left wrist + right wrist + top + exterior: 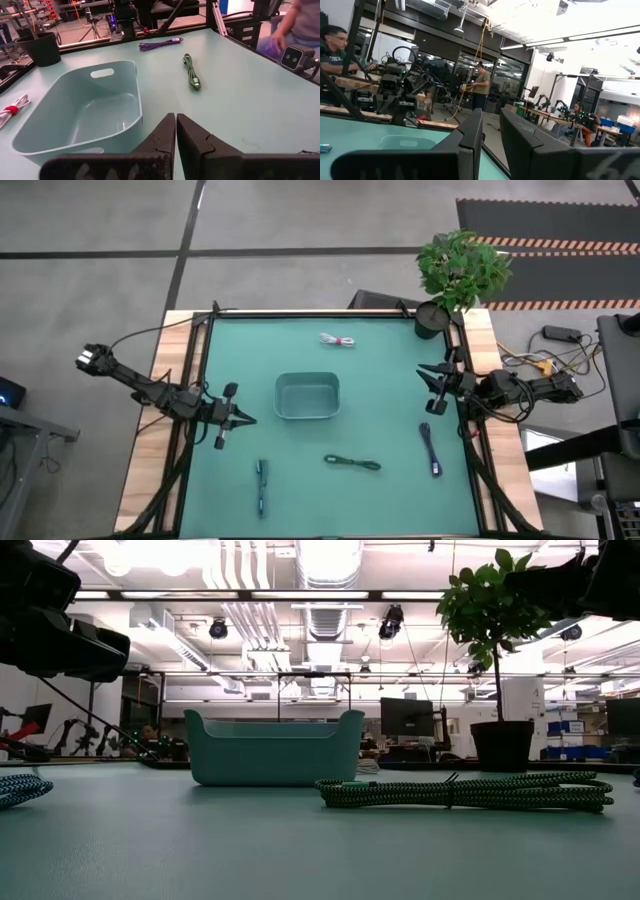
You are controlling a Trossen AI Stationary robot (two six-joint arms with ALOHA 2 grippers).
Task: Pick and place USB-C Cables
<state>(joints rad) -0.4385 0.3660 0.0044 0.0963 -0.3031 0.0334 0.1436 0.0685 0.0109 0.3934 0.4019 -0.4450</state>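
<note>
From above, a teal counter [380, 410] framed in pale wood sits on a grey concrete floor, with a potted plant [458, 270] at its far right corner. An empty teal bin [307, 396] stands mid-counter. The white cable [338, 340] lies beyond the bin, running left-right. The green cable [352, 463] lies nearer than the bin, also left-right. The dark blue cable [431, 448] runs near-far just in front of the right gripper [432, 377]. The blue cable [261, 483] runs near-far, nearer than the left gripper [243, 419]. No cable touches either gripper.

The low view shows a workshop with ceiling ducts behind the bin; the green cable stretches across in front.

In the left wrist view the jaws are clenched on nothing, aimed past the bin's corner.

In the right wrist view the jaws stand slightly apart, empty, facing people at benches.
</note>
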